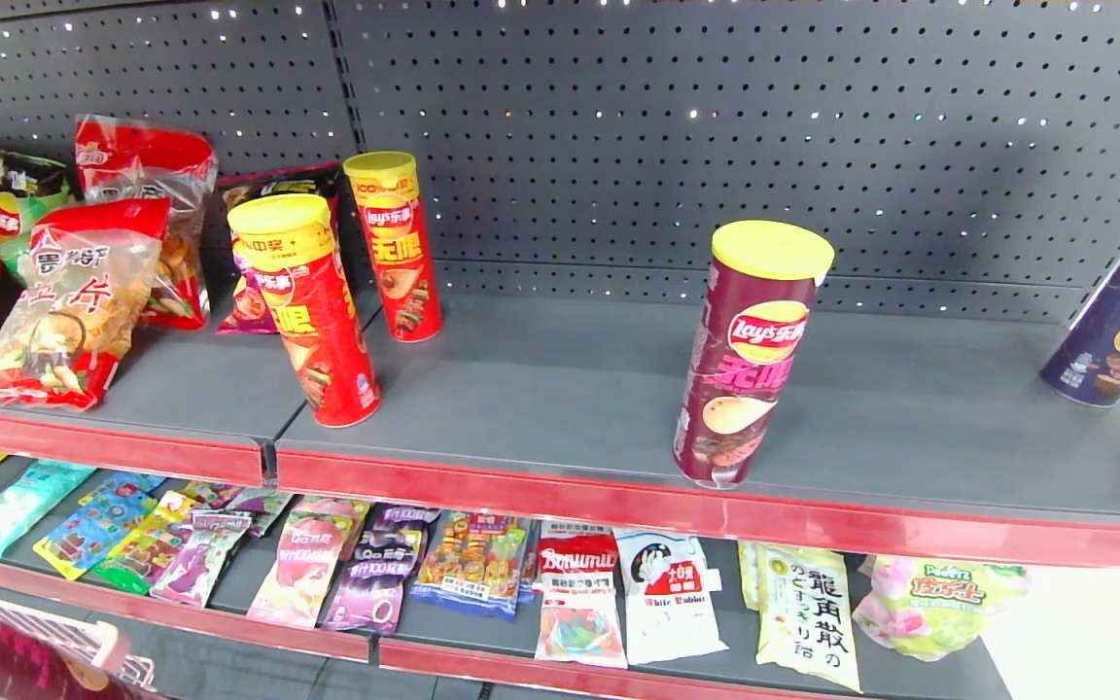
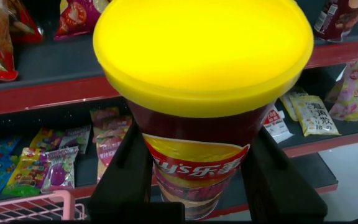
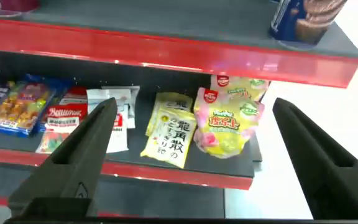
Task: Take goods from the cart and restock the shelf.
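Snack bags (image 1: 69, 301) at 9 o'clock; candy pkts (image 1: 482, 564) at 6; blue can (image 1: 1119, 311) at 3; pegboard (image 1: 716, 117) at 12.

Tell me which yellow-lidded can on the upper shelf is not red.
The maroon can, standing alone toward the right. The front red can and the rear red can stand close together farther left.

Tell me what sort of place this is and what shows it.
Probably a shop's snack aisle: a pegboard-backed shelf with red edge strips, chip cans standing on it, and candy packets laid in rows underneath.
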Available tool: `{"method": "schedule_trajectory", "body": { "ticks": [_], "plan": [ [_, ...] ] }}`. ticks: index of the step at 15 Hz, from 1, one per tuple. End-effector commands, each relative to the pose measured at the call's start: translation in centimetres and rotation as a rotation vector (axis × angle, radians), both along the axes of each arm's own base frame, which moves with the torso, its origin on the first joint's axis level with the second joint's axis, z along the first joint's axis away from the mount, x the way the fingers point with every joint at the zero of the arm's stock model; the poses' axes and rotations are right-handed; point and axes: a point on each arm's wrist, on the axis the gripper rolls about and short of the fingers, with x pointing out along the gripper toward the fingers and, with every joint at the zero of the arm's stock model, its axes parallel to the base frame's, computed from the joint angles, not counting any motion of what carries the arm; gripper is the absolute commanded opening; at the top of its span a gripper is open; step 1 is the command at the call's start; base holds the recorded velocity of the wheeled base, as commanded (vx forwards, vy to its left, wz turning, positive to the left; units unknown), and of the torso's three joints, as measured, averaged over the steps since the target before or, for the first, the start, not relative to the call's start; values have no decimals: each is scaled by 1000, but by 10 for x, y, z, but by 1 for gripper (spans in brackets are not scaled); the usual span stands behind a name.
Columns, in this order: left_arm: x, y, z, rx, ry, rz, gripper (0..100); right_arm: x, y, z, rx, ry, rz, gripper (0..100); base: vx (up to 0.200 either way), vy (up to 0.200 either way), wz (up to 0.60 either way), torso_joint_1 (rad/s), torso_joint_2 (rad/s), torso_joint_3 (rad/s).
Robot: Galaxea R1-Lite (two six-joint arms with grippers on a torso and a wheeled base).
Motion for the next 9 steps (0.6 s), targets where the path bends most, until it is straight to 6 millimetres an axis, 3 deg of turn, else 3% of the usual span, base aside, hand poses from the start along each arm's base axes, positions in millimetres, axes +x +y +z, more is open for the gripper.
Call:
{"method": "schedule_trajectory", "body": {
  "ticks": [1,9],
  "plan": [
    [0,0,1,0,-2,1,0,2,1,-15,57,-10,31,100,0,0,0,0,0,0],
    [-3,0,1,-1,-15,5,0,-3,2,-17,13,-66,23,100,0,0,0,0,0,0]
  ]
}}
